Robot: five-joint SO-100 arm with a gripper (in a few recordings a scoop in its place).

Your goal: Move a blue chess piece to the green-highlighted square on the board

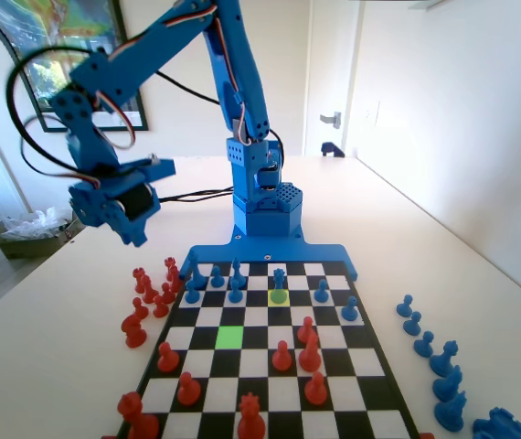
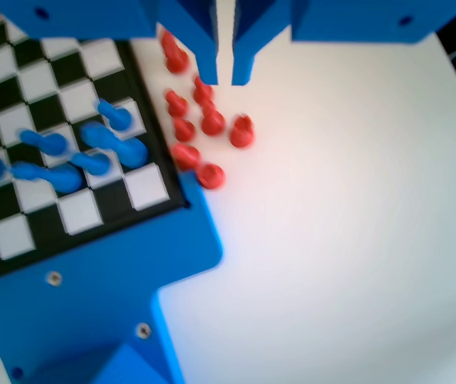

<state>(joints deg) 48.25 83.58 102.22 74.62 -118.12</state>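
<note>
Gripper (image 2: 224, 72): raised above the tabletop off the board's left side in the fixed view (image 1: 114, 215); in the wrist view its two jaws hang from the top edge with a narrow gap between them and nothing held, over the cluster of red pieces lying off the board.

Blue chess piece (image 1: 279, 279): upright on the yellow-green highlighted square (image 1: 279, 296), third row from the arm's end in the fixed view, at about 1 o'clock from the green-highlighted square (image 1: 229, 337). Well apart from the gripper.

Green-highlighted square: bare, near the board's middle, left of centre in the fixed view.

Other blue pieces on the board (image 1: 235, 291): ranged over the second to fourth rows from the arm, at 9 and 3 o'clock of the task piece; seen blurred in the wrist view (image 2: 92, 156).

Red pieces on the board (image 1: 308, 352): scattered over the near half in the fixed view.

Red pieces off the board (image 1: 146, 302): grouped on the table by the board's left edge in the fixed view; just below the jaws in the wrist view (image 2: 204, 128).

Blue pieces off the board (image 1: 430, 352): a line on the table at the right in the fixed view.

Board (image 1: 384, 384): black-and-white chequers, black frame joined to the arm's base.
</note>
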